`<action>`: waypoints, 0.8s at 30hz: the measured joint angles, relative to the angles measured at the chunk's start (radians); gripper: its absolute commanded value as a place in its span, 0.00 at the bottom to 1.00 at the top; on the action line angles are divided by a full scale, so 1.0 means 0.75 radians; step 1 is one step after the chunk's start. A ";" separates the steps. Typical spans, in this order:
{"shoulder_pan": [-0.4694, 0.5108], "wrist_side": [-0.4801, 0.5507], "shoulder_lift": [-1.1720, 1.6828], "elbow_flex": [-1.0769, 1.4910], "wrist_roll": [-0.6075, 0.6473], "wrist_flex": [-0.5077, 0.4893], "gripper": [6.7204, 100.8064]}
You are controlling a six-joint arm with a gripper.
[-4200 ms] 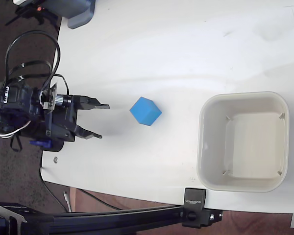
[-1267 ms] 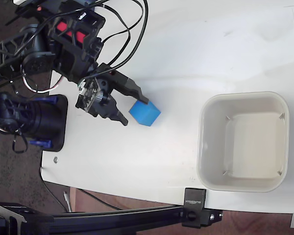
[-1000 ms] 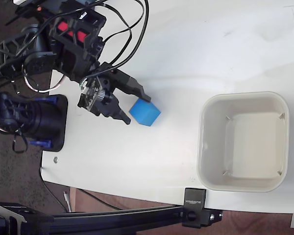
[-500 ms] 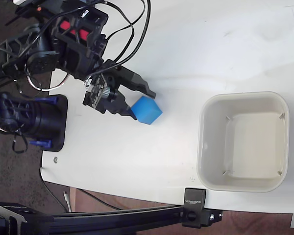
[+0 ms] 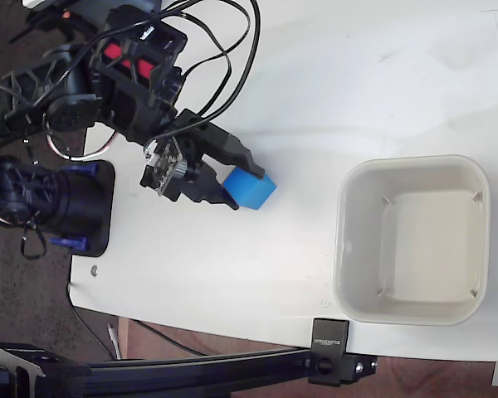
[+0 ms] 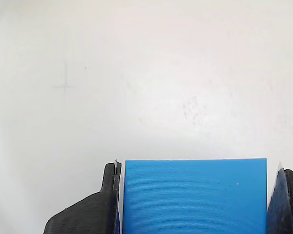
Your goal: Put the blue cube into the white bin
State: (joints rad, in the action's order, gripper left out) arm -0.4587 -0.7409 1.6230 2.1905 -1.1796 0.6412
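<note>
Wrist view: black gripper point(image 6: 195, 204) jaws pinching matte, square-faced blue cube point(image 6: 194, 195) on smooth white table point(image 6: 146, 73).

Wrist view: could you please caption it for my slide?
Gripper fingers flank the blue cube on the white table.

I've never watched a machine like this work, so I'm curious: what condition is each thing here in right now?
pincer: its two fingers sit at opposite sides of the blue cube, flush against it in the wrist view.
blue cube: on the table between the fingers, outside the bin.
white bin: upright, hollow empty, apart from the cube at picture right in the fixed view.
table: white, faintly scuffed.
</note>
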 measured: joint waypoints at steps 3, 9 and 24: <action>-0.002 0.000 -0.004 0.006 -0.002 -0.002 0.72; -0.004 0.006 -0.004 0.006 0.002 -0.002 0.62; 0.014 0.022 0.031 -0.164 0.117 0.299 0.45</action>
State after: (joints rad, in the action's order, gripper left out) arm -0.4479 -0.7240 1.6460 2.0678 -1.0922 0.8652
